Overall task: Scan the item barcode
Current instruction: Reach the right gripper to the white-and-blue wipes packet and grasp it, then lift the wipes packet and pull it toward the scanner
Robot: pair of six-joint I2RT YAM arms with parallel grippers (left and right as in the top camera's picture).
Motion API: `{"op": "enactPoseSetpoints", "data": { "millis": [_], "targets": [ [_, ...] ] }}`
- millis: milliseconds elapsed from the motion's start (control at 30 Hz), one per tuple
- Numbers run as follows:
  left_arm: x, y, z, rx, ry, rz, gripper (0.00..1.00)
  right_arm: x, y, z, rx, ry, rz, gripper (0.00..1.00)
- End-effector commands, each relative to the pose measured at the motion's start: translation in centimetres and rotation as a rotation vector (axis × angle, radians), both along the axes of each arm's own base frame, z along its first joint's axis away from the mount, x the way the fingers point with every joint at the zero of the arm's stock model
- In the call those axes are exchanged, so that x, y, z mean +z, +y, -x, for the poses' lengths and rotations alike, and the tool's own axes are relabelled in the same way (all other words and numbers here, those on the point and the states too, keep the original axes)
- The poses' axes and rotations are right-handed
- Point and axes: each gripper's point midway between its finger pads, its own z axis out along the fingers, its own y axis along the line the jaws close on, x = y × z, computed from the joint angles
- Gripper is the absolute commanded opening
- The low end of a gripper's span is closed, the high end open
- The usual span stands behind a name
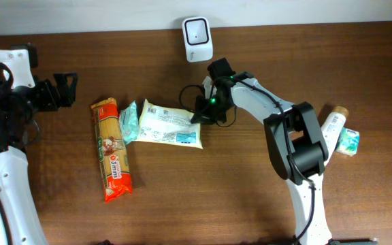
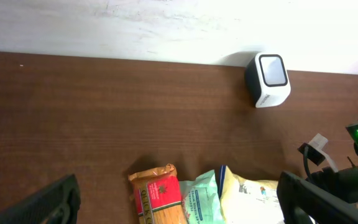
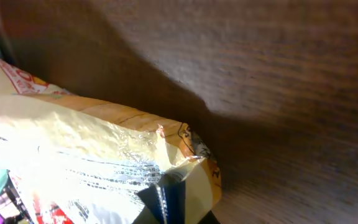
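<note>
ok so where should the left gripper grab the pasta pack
Across its narrow width, at the middle or near half, coming from above. The pasta pack lies flat and long. A teal packet crowds its far right side, but nearer, both sides are free.

Legible print: one marking only.
You can read "3 mins" on the long orange spaghetti packet [image 1: 112, 150]; the lettering on the pale yellow-and-white foil pouch [image 1: 171, 124] is too small to read.

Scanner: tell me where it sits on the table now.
In the overhead view the white scanner stands at the far edge of the table, near the middle, just beyond the right hand and the white pouch.
</note>
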Motion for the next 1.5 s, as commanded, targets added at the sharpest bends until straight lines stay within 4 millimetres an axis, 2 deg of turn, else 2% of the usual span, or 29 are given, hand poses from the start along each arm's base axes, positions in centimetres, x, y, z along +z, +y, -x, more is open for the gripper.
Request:
{"op": "enactPoseSetpoints", "data": {
  "millis": [0,33,67,100,133,200,233,267,367,433,500,567,600,633,700,733,767,867,967,1033,1100,1167,1200,1233,1300,1367,1400,1433,1467],
  "targets": [
    [0.9,-0.4,0.1,-0.010,-0.021,0.006,0.99,1.4,-1.8,0.6,0.065,-0.039,0.028,0.04],
    [0.9,-0.4,0.1,-0.010,-0.021,0.006,0.99,2.9,-3.6,0.8,0.084,-0.070,0.089,0.04],
    [0.9,-0.4,0.1,-0.010,-0.021,0.006,0.99,3.6,-5.4,1.2,0.108,-0.088,0.160,0.04],
    [0.9,-0.4,0.1,-0.009,-0.021,0.006,0.99,3.8,-6.2,1.7,0.128,-0.088,0.197,0.04],
    [0.9,-0.4,0.1,-0.010,-0.021,0.006,0.99,3.4,-7.6,3.0,0.203,-0.073,0.261,0.04],
    [0.9,-0.4,0.1,-0.010,-0.021,0.006,0.99,3.0,-8.5,4.1,0.299,-0.069,0.300,0.33],
    [0.9,-0.4,0.1,-0.010,-0.021,0.006,0.99,3.1,-8.7,4.0,0.316,-0.079,0.296,0.52],
    [0.9,-0.4,0.1,-0.010,-0.021,0.006,0.99,3.5,-9.1,3.9,0.308,-0.071,0.296,0.59],
    [0.9,-0.4,0.1,-0.010,-0.021,0.006,0.99,5.6,-9.4,3.5,0.310,-0.083,0.296,0.60],
    [0.9,-0.4,0.1,-0.010,-0.021,0.006,0.99,8.5,-9.1,2.3,0.341,-0.189,0.279,0.64],
    [0.9,-0.4,0.1,-0.010,-0.021,0.006,0.99,10.2,-9.1,2.2,0.441,-0.288,0.271,0.68],
    [0.9,-0.4,0.1,-0.010,-0.021,0.006,0.99,9.9,-9.4,3.0,0.530,-0.295,0.264,0.83],
    [0.9,-0.4,0.1,-0.010,-0.021,0.006,0.99,9.3,-9.3,3.8,0.538,-0.266,0.260,0.87],
    [0.9,-0.4,0.1,-0.010,-0.021,0.006,0.99,8.2,-9.4,4.8,0.496,-0.199,0.270,0.99],
    [0.9,-0.4,0.1,-0.010,-0.021,0.006,0.99,6.3,-9.7,6.8,0.380,-0.059,0.281,0.99],
    [0.9,-0.4,0.1,-0.010,-0.021,0.006,0.99,5.6,-9.1,7.4,0.360,-0.032,0.240,0.99],
    [0.9,-0.4,0.1,-0.010,-0.021,0.006,0.99,4.8,-8.1,8.0,0.356,-0.024,0.174,0.99],
    [0.9,-0.4,0.1,-0.010,-0.021,0.006,0.99,2.1,-6.2,9.2,0.359,-0.037,0.145,0.99],
    [0.9,-0.4,0.1,-0.010,-0.021,0.006,0.99,1.5,-4.1,9.8,0.432,-0.097,0.174,0.98],
    [0.9,-0.4,0.1,-0.010,-0.021,0.006,0.99,1.2,-4.0,9.8,0.439,-0.099,0.183,0.75],
    [0.9,-0.4,0.1,-0.010,-0.021,0.006,0.99,0.8,-4.1,9.8,0.438,-0.090,0.184,0.72],
    [0.9,-0.4,0.1,-0.010,-0.021,0.006,0.99,0.9,-3.9,9.7,0.436,-0.094,0.175,0.22],
    [0.9,-0.4,0.1,-0.010,-0.021,0.006,0.99,0.9,-3.9,9.7,0.436,-0.094,0.175,0.08],
    [0.9,-0.4,0.1,-0.010,-0.021,0.006,0.99,0.9,-3.9,9.8,0.437,-0.091,0.175,0.04],
    [0.9,-0.4,0.1,-0.010,-0.021,0.006,0.99,1.3,-3.8,9.7,0.429,-0.088,0.155,0.04],
    [0.9,-0.4,0.1,-0.010,-0.021,0.006,0.99,3.8,-3.4,8.9,0.400,-0.118,0.049,0.04],
    [0.9,-0.4,0.1,-0.010,-0.021,0.006,0.99,6.3,-3.1,8.1,0.391,-0.170,-0.045,0.04],
    [0.9,-0.4,0.1,-0.010,-0.021,0.006,0.99,10.6,-3.9,6.7,0.344,-0.268,-0.139,0.04],
    [0.9,-0.4,0.1,-0.010,-0.021,0.006,0.99,14.8,-5.7,6.0,0.301,-0.356,-0.198,0.04]
  ]
}}
